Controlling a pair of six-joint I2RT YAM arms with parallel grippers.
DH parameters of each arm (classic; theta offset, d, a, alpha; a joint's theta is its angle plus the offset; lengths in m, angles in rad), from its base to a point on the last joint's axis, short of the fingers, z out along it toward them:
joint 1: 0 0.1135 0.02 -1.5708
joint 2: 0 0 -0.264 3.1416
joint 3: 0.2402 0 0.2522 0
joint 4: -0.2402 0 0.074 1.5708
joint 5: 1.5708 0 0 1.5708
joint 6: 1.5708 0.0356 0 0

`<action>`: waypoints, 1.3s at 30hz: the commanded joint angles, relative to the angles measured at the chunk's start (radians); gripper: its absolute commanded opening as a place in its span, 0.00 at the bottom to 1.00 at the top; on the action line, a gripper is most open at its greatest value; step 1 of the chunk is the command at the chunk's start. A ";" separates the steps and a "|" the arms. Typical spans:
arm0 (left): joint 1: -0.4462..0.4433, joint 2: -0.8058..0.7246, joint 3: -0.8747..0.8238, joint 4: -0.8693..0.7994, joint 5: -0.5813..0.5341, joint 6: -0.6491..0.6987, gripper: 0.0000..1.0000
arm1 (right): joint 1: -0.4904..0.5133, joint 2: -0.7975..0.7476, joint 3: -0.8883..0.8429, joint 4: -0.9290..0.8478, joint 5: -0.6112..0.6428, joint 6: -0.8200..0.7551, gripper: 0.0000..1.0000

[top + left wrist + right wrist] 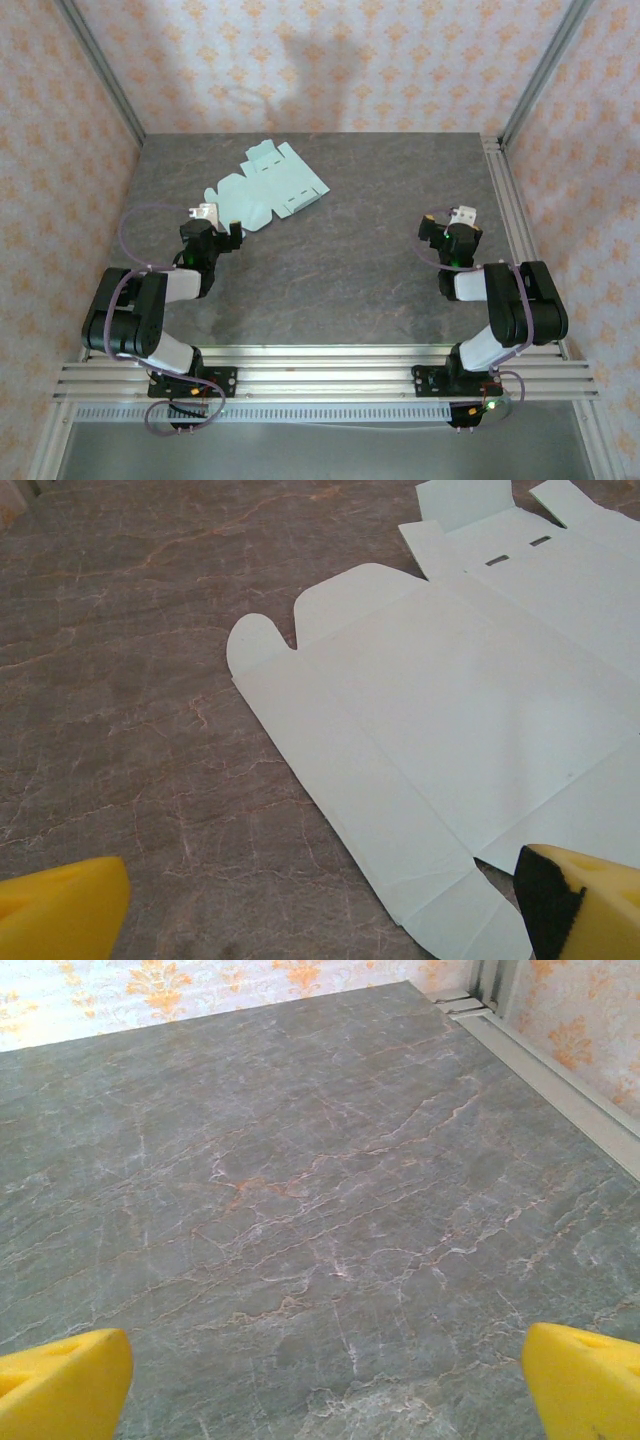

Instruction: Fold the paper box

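Upper left of the top view: the paper box [265,188] lies flat and unfolded on the table [380,260], its near corner just beside my left gripper [218,224], jaws wide, nothing held. My right gripper [446,222] is also spread and empty, well apart from the card. Step in hand, as I judge it: first approach. Advice: pin the main panel with one arm, lift a flap along its score with the other. Left wrist view resolves rounded tabs and two slots that the top view blurs; top view alone relates both arms to the card

Mint paper box [265,186]; grey-veined table [380,250].
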 commanded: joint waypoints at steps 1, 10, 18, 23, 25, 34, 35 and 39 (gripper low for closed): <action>-0.023 -0.072 0.062 -0.102 -0.059 0.032 1.00 | -0.004 -0.059 0.009 -0.030 0.037 0.019 0.99; -0.085 -0.196 0.240 -0.420 -0.107 -0.083 1.00 | 0.045 -0.345 0.134 -0.525 0.052 0.112 0.99; -0.130 0.122 0.674 -0.791 0.004 -0.422 1.00 | 0.187 -0.408 0.220 -0.756 -0.115 0.165 0.99; -0.158 0.342 0.904 -0.912 0.046 -0.493 1.00 | 0.275 -0.408 0.210 -0.756 -0.161 0.236 0.99; -0.167 0.449 1.010 -0.992 0.064 -0.506 0.99 | 0.300 -0.401 0.205 -0.740 -0.148 0.250 0.99; -0.188 0.700 1.269 -1.180 0.172 -0.476 0.75 | 0.311 -0.368 0.203 -0.703 -0.137 0.274 0.99; -0.190 0.712 1.278 -1.193 0.182 -0.465 0.72 | 0.310 -0.368 0.205 -0.704 -0.138 0.275 0.99; -0.194 0.730 1.264 -1.229 0.223 -0.421 0.64 | 0.310 -0.368 0.219 -0.714 -0.135 0.283 0.99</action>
